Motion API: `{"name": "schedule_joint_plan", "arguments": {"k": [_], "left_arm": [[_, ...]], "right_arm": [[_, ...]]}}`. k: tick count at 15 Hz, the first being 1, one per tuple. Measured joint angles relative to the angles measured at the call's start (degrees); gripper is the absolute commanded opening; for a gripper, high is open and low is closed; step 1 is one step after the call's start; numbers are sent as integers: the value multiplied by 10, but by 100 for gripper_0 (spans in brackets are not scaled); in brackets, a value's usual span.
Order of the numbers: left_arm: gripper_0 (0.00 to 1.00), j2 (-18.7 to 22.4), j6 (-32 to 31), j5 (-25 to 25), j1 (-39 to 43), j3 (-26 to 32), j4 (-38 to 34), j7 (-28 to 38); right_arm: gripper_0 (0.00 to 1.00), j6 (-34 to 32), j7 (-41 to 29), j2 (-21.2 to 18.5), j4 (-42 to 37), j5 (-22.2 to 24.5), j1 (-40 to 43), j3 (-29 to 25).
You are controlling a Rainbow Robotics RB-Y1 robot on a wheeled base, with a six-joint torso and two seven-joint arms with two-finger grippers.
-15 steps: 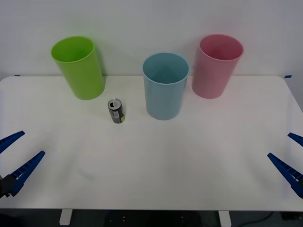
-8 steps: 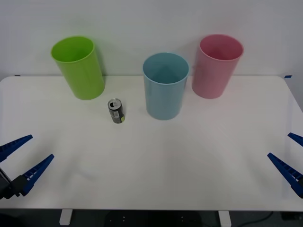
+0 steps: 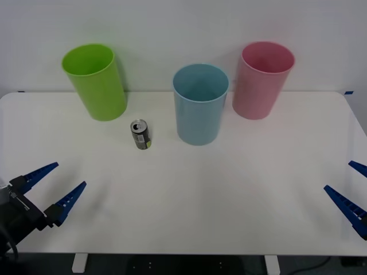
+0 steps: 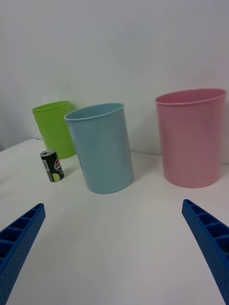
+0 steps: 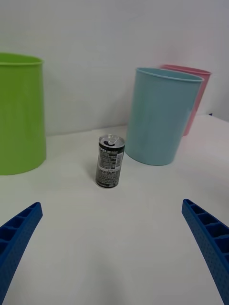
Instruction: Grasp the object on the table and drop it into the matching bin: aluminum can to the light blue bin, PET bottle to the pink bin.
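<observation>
Left hand lined up on the can, nothing grabbed yet

The can stands upright on the desk, between the green bin and the blue bin, nearer the blue. The left hand is over the near left desk edge, fingers spread wide and empty, pointed at the can, probably set for a side grip. The right hand sits parked at the right edge, also wide open and empty.
</observation>
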Motion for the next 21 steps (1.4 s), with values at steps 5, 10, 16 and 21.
{"name": "schedule_joint_plan", "arguments": {"k": [5,10,16,21], "left_arm": [[100,-47,22,-58,-27,0,0,5],[100,-81,48,-113,-49,-5,0,10],[100,-141,80,-199,-86,-17,5,10],[100,-141,110,-212,-142,-19,76,-1]], "right_arm": [[100,0,0,0,0,0,0,0],[100,0,0,0,0,0,0,0],[100,0,0,0,0,0,0,0],[100,0,0,0,0,0,0,0]]}}
